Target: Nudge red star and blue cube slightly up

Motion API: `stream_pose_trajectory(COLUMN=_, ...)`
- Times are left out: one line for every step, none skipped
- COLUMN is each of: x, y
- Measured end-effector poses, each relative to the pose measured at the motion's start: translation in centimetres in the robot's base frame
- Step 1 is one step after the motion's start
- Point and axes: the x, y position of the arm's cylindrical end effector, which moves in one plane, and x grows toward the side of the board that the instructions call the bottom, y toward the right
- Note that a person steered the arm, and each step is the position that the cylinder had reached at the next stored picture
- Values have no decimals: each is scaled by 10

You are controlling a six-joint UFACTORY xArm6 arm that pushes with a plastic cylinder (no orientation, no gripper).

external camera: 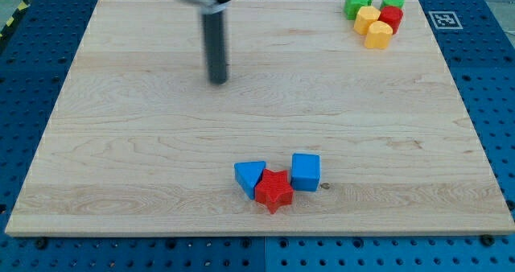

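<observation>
The wooden board (121, 143) filled most of the frame. My rod hung in the upper left of centre, my tip (218, 81) touching no block and well apart from everything. Low in the middle sat the blue cube (306, 172), with the red star (274, 191) touching it at its lower left and a blue triangular block (249, 176) against the star's left. Green (358, 2), yellow (373, 26) and red (391, 18) blocks clustered in the upper right corner. I judged the nudge not yet begun: my tip needed to get below the pair.

bare board around red star (274, 191), blue cube (306, 172) and blue wedge (249, 176) flanking
</observation>
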Motion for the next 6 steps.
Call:
stream_pose_trajectory(x=67, y=-62)
stream_pose_trajectory(x=139, y=-64)
stream_pose_trajectory(x=179, y=-31)
stream_pose_trajectory(x=179, y=-27)
stream_pose_trajectory(x=179, y=25)
stream_pose_trajectory(x=179, y=93)
